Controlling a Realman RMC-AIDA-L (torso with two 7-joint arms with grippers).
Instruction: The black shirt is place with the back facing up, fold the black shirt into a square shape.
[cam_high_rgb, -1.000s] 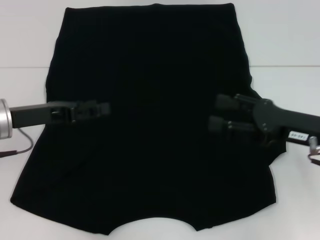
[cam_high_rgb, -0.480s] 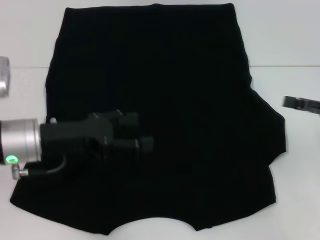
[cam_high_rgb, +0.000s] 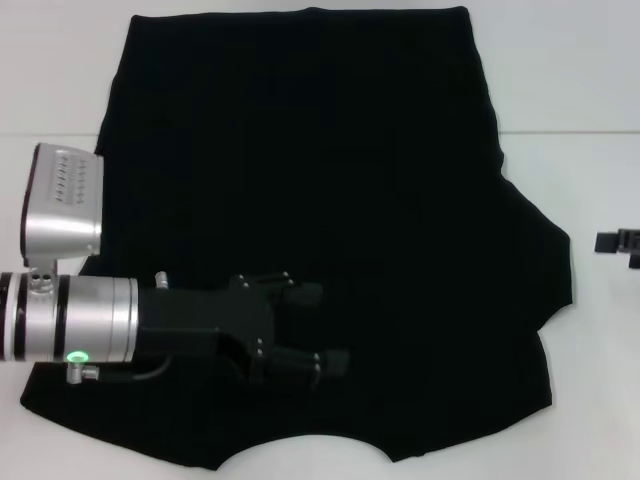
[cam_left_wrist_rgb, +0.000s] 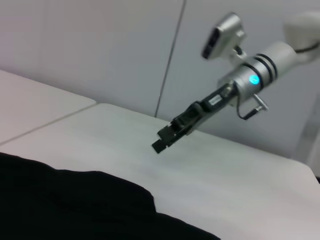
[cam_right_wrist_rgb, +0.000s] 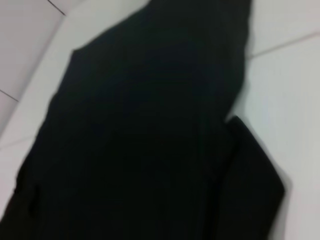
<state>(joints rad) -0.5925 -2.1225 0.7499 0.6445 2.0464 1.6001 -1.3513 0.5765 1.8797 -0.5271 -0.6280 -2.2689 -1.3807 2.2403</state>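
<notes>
Lying flat: the plain matte black fabric T-shirt covered most of the white table, its curved neckline at the near edge.
Left gripper: hovered above the shirt's near-left part, fingers spread apart, holding nothing.
Right gripper: off the shirt, over the table's right edge; open.

Robot lab: bare white table, plain panelled wall.
</notes>
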